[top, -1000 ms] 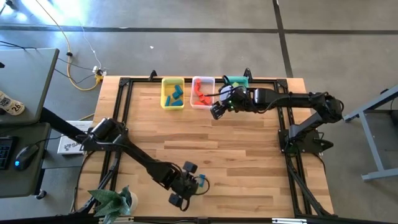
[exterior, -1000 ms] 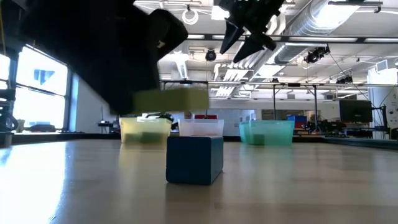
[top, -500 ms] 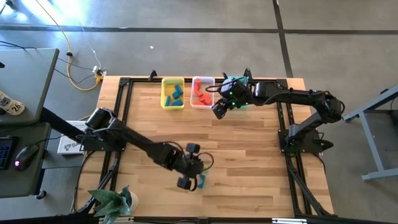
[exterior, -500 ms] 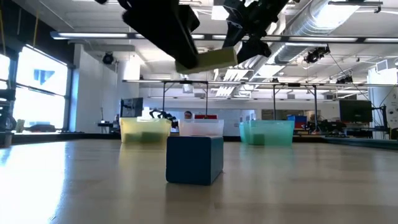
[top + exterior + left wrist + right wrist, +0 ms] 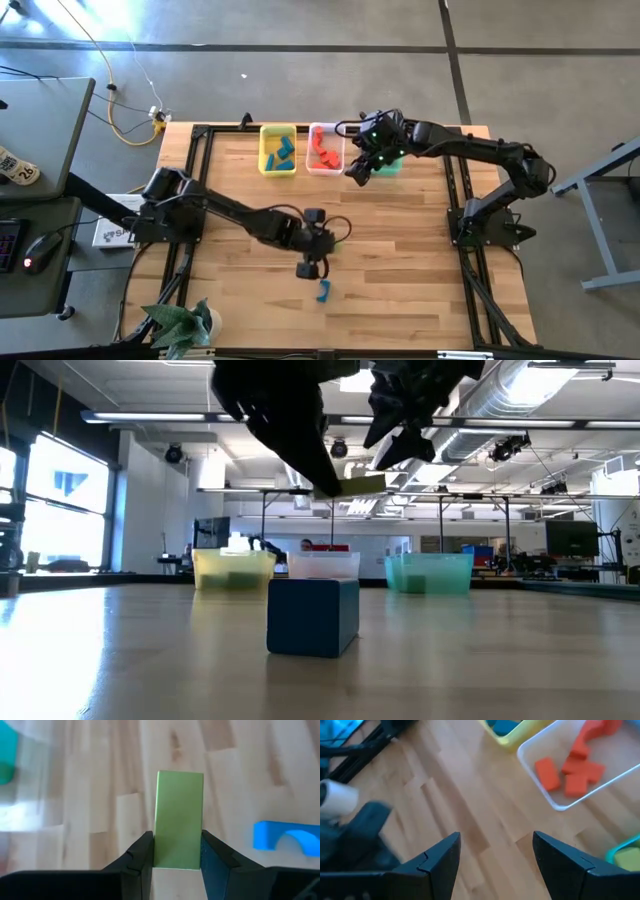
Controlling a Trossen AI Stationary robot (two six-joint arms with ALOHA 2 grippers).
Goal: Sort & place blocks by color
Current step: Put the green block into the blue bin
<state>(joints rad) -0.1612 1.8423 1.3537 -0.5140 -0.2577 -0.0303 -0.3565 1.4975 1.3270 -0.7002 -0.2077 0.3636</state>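
A yellow-green bar block [image 5: 178, 820] is pinched between the two dark fingers of the left gripper [image 5: 176, 851], which press on its long sides. In the low view the same block [image 5: 360, 485] hangs well above the table [image 5: 400, 260], with nothing under it. In the high view the left gripper [image 5: 312, 262] is over the middle of the table, its arm reaching in from the left edge; the held block is hardly visible from above, perhaps as a pale sliver near the wrist.

A blue arch block [image 5: 323, 291] lies on the wood just beside that gripper, towards the near edge; the left wrist view shows it [image 5: 285, 837] flat on the table, apart from the held bar. In the low view it stands closest to the camera [image 5: 313, 617].

Along the far edge stand three bins in a row. The yellow bin [image 5: 264, 150] holds blue blocks [image 5: 281, 152]. The clear bin [image 5: 314, 166] next to it holds red-orange blocks [image 5: 572, 767]. The teal bin [image 5: 392, 167] is mostly covered from above by the right arm; the right wrist view shows a corner of it with a yellow-green block [image 5: 628, 856] inside.

The right gripper [image 5: 496, 854] hovers above the table just in front of the clear and teal bins, its fingers spread wide with nothing between them.
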